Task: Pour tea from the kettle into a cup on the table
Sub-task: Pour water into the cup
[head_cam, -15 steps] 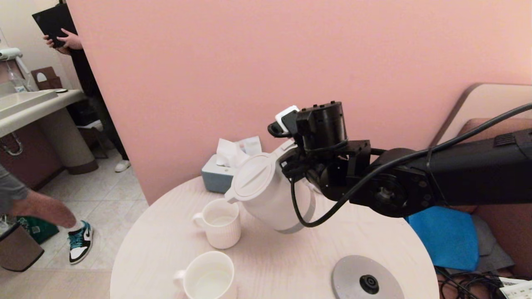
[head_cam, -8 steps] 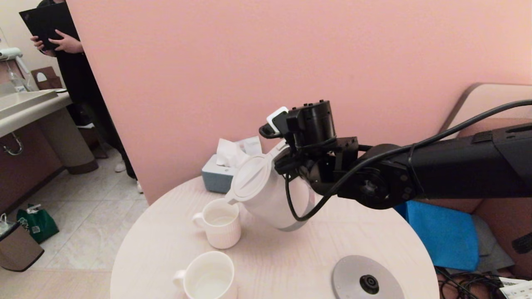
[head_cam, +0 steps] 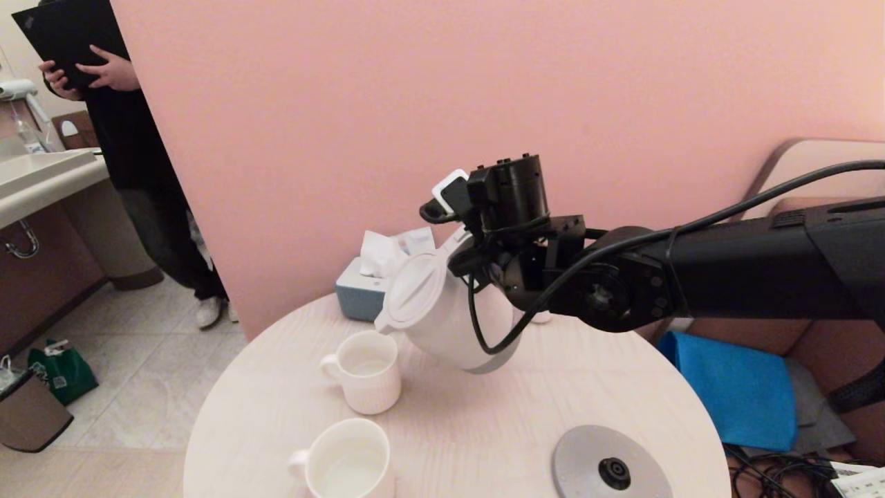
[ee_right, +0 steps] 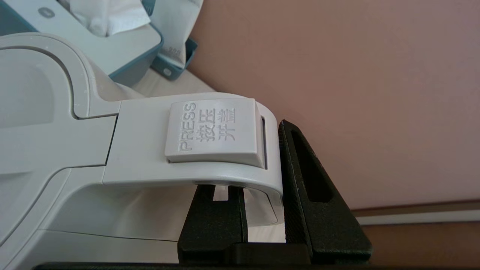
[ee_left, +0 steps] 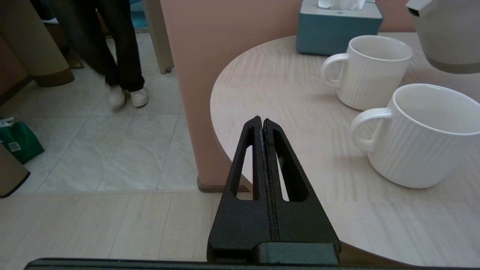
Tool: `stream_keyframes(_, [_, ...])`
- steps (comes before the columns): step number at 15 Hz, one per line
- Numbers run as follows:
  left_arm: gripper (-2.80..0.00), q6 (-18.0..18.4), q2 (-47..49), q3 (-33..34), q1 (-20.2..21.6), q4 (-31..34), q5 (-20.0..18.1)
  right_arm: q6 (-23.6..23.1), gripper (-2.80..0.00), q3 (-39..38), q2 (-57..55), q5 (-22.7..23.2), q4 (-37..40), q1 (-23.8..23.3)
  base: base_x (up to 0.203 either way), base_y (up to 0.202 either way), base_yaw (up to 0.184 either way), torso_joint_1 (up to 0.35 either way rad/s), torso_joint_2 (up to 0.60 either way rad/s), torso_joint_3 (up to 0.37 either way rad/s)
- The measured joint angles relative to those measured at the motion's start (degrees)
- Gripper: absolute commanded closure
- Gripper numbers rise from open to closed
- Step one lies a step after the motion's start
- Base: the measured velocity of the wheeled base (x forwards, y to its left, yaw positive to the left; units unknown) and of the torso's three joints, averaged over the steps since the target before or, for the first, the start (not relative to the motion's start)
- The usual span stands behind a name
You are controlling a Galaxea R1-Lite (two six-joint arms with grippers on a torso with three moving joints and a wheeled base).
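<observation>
The white kettle [head_cam: 442, 318] hangs tilted above the round table [head_cam: 484, 429], its spout just over the rim of the far ribbed white cup [head_cam: 364, 370]. That cup holds some clear tea; I see no stream. A second white cup [head_cam: 346, 460] stands nearer the front edge. My right gripper [head_cam: 477, 259] is shut on the kettle's loop handle [ee_right: 210, 150], one finger inside the loop and one outside. My left gripper [ee_left: 261, 120] is shut and empty, parked low beside the table's left edge, facing both cups [ee_left: 375, 71].
The grey disc base [head_cam: 608, 463] lies at the front right of the table. A blue-grey tissue box [head_cam: 359, 294] stands at the back against the pink partition. A person stands at far left; a blue cushion [head_cam: 740, 387] lies to the right.
My right arm has swung left and up, and the kettle has tipped further, its lid turning more edge-on to me. The spout has stayed over the far cup. The person at left has walked closer.
</observation>
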State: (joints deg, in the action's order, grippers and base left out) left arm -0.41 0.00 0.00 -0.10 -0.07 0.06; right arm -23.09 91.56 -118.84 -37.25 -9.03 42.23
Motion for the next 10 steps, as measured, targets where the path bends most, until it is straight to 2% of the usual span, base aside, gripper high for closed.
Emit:
stream_keyframes(5, [0.0,0.0,0.0,0.0,0.0,0.0,0.0,-2.8,0.0,5.1,-1.8,0.1,4.7,0.1,0.0,0.0,0.0,0.0,0.0,0.0])
stream_keyframes(10, [0.0,0.0,0.0,0.0,0.0,0.0,0.0,-6.2,0.0,7.2,-2.9,0.1,5.7,0.8,0.0,0.0,0.0,0.0,0.0,0.0])
